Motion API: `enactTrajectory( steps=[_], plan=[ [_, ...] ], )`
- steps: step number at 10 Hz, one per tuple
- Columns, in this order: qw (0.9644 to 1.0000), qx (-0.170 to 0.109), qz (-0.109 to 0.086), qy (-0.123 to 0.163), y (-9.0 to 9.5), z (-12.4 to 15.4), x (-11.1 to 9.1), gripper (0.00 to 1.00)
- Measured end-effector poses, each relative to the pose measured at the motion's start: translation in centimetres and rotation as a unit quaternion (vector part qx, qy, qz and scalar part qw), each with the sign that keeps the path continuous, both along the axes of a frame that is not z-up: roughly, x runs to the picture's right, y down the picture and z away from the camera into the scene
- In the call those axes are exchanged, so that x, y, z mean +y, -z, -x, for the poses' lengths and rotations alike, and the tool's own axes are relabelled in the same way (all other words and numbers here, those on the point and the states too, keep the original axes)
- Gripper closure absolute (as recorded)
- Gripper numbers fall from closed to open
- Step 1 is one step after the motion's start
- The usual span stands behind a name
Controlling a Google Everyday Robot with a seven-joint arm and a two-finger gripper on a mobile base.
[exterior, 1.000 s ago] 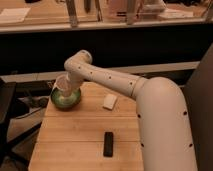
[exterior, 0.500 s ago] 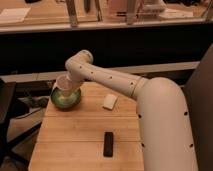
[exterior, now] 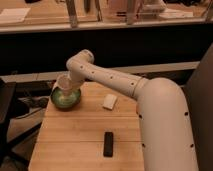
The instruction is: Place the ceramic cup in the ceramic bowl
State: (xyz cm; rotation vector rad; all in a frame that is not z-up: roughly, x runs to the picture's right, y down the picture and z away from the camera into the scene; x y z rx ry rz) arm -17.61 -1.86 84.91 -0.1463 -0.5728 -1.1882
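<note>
The pale cream-white ceramic cup (exterior: 64, 82) is upright right over the glossy green ceramic bowl (exterior: 63, 101), its base at or just inside the bowl's rim. The bowl stands at the far left corner of the wooden table (exterior: 75, 131). My gripper (exterior: 73, 83) is at the end of the white arm, right against the cup's right side. The arm's wrist hides most of it. I cannot tell whether the cup rests in the bowl or hangs above it.
A flat white rectangular block (exterior: 109, 102) lies right of the bowl. A black bar-shaped object (exterior: 108, 143) lies near the table's front edge. My white arm crosses the table's right side. A dark counter front runs behind the table.
</note>
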Motion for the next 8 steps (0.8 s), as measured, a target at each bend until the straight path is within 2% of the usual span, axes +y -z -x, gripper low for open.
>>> enactTrajectory(
  steps=[8],
  plan=[
    [1.0000, -0.005, -0.004, -0.004, -0.42, -0.07, -0.35, 1.00]
  ],
)
